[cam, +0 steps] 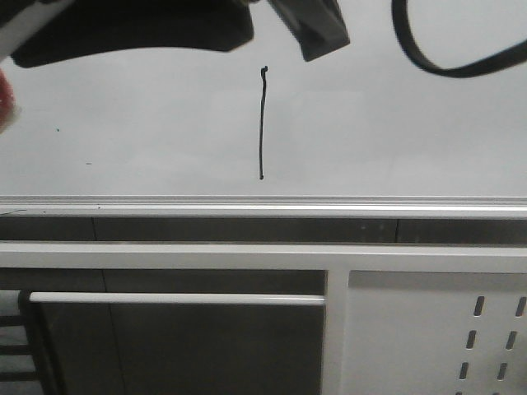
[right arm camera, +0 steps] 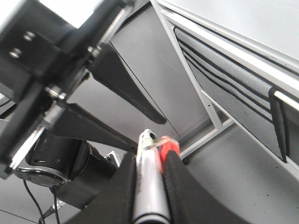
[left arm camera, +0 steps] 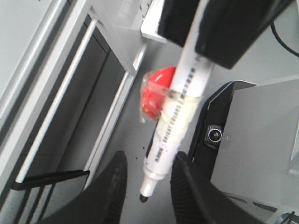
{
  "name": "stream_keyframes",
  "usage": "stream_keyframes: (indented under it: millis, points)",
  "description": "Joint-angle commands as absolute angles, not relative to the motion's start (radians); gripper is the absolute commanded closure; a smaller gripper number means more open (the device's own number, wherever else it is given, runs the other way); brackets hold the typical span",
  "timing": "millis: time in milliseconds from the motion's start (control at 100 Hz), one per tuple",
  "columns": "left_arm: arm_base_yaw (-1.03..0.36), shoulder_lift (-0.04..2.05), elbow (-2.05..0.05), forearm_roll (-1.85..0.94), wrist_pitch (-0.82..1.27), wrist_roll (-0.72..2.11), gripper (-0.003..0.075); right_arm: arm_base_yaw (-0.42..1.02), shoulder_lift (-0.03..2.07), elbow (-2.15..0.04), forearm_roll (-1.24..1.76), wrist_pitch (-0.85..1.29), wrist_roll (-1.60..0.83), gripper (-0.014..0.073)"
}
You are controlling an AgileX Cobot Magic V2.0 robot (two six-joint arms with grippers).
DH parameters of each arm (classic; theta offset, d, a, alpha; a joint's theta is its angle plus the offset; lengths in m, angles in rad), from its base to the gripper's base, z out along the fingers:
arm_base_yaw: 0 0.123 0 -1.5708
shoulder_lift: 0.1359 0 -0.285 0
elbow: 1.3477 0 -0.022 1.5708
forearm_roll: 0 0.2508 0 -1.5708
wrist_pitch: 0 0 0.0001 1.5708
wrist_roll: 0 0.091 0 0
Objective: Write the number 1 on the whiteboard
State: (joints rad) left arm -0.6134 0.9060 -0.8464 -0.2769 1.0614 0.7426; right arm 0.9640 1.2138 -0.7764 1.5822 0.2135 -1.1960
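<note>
Whiteboard [cam: 148, 123]: smooth, glossy, white-grey; silver aluminium rail [cam: 263, 206] along bottom edge. Number 1 [cam: 263, 123]: thin black stroke, near vertical, tiny hook on top, mid-board just above rail. Perforated white panel [cam: 461, 337] below rail, right side. Left gripper [left arm camera: 145, 184]: black curved fingers apart, white cylindrical marker [left arm camera: 173, 126] between them, red round part taped on. Right gripper [right arm camera: 150, 179]: fingers clamped on silver pen [right arm camera: 148, 186], red piece beside it.

Glossy smooth whiteboard [cam: 148, 123]; brushed silver metal rail [cam: 247, 206] beneath.
</note>
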Motion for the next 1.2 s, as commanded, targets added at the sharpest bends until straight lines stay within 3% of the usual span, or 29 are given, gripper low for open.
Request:
stream_keyframes:
  millis: [0, 500, 780, 1010, 1190]
  points:
    - [-0.616, 0.926, -0.882, -0.284, 1.012, 0.726, 0.0519, 0.963, 1.196, -0.801, 1.588, 0.248, -1.205, 0.0672]
    - [-0.616, 0.935, -0.882, -0.265, 0.965, 0.726, 0.0525, 0.963, 1.196, -0.801, 1.586, 0.269, -1.205, 0.0672]
    - [-0.616, 0.935, -0.882, -0.292, 0.939, 0.726, 0.0587, 0.963, 1.196, -0.801, 1.584, 0.269, -1.205, 0.0672]
    - [-0.616, 0.935, -0.893, -0.318, 0.944, 0.726, 0.0584, 0.963, 1.196, -0.801, 1.584, 0.267, -1.205, 0.0672]
    - [-0.616, 0.935, -0.934, -0.322, 0.948, 0.726, 0.0533, 0.963, 1.196, -0.801, 1.584, 0.267, -1.205, 0.0672]
